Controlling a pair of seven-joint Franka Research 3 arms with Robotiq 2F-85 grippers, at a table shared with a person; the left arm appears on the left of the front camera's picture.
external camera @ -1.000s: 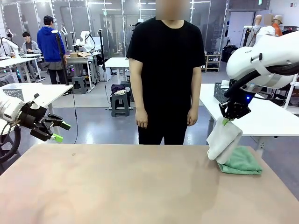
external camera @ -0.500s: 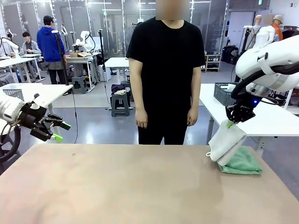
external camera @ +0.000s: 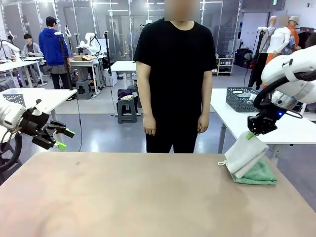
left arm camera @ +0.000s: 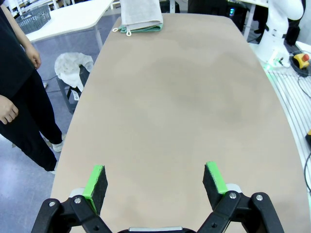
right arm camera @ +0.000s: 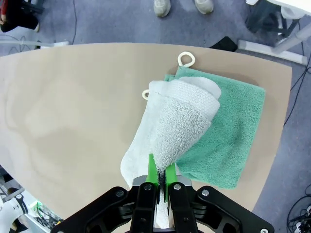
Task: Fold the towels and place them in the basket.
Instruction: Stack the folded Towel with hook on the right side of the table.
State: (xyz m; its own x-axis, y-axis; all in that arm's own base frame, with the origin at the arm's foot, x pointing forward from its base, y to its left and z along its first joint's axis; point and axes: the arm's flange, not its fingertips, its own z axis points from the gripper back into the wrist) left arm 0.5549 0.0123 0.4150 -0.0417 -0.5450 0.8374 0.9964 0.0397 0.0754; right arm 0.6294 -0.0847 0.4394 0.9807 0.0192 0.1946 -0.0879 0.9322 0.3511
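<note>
A: Change? Right gripper (external camera: 253, 134) has moved outward and lower, pinching the white towel (external camera: 245, 154).
B: Terry cloth, draped over the flat green towel (external camera: 259, 174), table's (external camera: 123, 197) right edge. Left gripper (external camera: 63, 138) spread wide, empty.

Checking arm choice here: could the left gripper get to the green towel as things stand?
Probably not easily. The left gripper hangs open off the table's opposite end, and the green towel lies under the white towel held in the right gripper.
</note>
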